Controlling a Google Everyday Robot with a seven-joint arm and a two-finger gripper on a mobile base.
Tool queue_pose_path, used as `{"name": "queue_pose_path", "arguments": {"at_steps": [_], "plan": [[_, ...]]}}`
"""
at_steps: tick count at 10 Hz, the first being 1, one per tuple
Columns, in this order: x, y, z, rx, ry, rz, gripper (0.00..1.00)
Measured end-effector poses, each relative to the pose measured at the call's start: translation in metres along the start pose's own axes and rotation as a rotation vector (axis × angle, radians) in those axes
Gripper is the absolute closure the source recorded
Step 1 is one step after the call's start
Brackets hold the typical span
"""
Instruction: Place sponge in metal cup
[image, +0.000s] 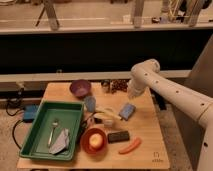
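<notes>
The blue sponge (127, 111) lies tilted on the wooden table (150, 125), right of centre. My gripper (131, 99) hangs from the white arm (160, 85) that reaches in from the right, and sits above and beyond the sponge's far edge; it does not touch the sponge. A small dark cup (105, 86) that looks like metal stands at the back of the table, left of the gripper and beside the purple bowl (80, 88).
A green tray (35, 135) with a spoon (52, 131) and a grey cloth (62, 142) fills the left side. A blue cup (90, 103), a yellow item (107, 115), a red bowl (86, 147) holding fruit, a black block (118, 136) and an orange-red vegetable (130, 146) lie nearby.
</notes>
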Motion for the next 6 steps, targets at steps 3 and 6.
{"name": "queue_pose_path", "arguments": {"at_steps": [3,6], "plan": [[-0.011,0.017,0.004,-0.010,-0.013,-0.015,0.40],[-0.011,0.014,0.027,-0.054,-0.052,-0.037,0.20]]}}
